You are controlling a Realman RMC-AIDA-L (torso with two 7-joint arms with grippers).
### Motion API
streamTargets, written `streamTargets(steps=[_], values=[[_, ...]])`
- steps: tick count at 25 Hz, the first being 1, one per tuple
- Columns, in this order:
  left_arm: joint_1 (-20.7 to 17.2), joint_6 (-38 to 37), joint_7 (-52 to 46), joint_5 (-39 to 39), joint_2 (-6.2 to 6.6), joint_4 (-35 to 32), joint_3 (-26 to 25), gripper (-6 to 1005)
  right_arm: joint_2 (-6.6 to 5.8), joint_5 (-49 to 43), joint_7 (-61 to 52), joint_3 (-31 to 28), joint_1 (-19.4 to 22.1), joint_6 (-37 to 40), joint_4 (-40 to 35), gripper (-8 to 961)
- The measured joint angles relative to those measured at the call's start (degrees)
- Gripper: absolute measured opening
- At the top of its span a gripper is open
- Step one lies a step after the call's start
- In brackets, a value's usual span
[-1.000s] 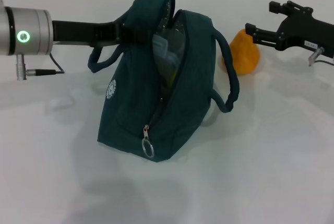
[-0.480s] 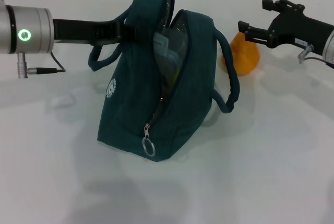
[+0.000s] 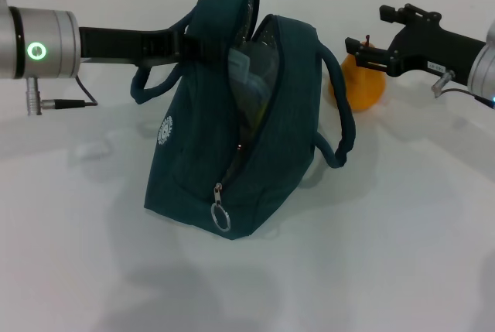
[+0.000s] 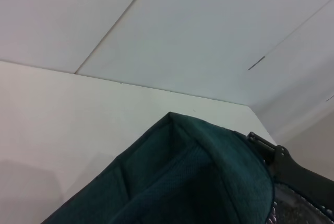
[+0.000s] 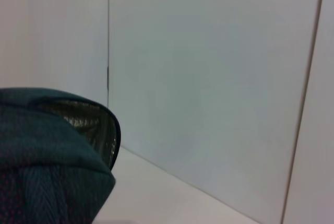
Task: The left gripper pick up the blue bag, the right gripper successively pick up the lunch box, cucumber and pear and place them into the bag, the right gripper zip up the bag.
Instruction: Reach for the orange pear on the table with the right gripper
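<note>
The blue bag (image 3: 247,138) stands mid-table with its top unzipped and gaping. My left gripper (image 3: 188,44) reaches in from the left and is shut on the bag's upper rim, holding it open. Pale and yellowish shapes (image 3: 246,77) show inside the opening; I cannot tell the lunch box from the cucumber there. The pear (image 3: 362,84), orange-yellow, sits on the table right of the bag. My right gripper (image 3: 371,34) is open, level with the pear's top, with one finger crossing in front of it. The bag's fabric (image 4: 182,182) fills the lower part of the left wrist view, and its rim (image 5: 52,156) shows in the right wrist view.
A zipper pull with a metal ring (image 3: 220,214) hangs low on the bag's near end. One carry handle (image 3: 344,115) loops out toward the pear. The white table (image 3: 402,239) extends in front and to the right; a wall stands behind.
My right gripper has moved left, from beside the pear to over its top. The left gripper and the bag have stayed put.
</note>
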State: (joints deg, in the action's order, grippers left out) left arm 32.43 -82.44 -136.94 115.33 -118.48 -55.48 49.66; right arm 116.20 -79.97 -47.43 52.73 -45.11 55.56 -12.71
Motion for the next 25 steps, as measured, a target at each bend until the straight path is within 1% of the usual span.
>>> streamTargets(steps=[6, 11, 16, 19, 25], values=[[0.00, -0.09, 0.00, -0.10, 0.00, 0.02, 0.00, 61, -0.02, 0.09, 0.52, 0.07, -0.59, -0.50, 0.76, 837], [0.00, -0.09, 0.00, -0.12, 0.00, 0.02, 0.00, 61, -0.03, 0.08, 1.57, 0.59, -1.15, -0.51, 1.40, 692], [0.02, -0.09, 0.00, -0.12, 0.00, 0.03, 0.00, 61, -0.02, 0.11, 2.70, 0.88, -2.16, -0.70, 2.75, 612], [0.14, -0.09, 0.00, -0.14, 0.00, 0.01, 0.00, 61, -0.02, 0.14, 3.13, 0.88, -2.52, -0.93, 3.05, 437], [0.28, 0.04, 0.00, -0.17, 0.00, 0.01, 0.00, 61, -0.01, 0.16, 3.19, 0.81, -2.60, -1.51, 3.07, 313]])
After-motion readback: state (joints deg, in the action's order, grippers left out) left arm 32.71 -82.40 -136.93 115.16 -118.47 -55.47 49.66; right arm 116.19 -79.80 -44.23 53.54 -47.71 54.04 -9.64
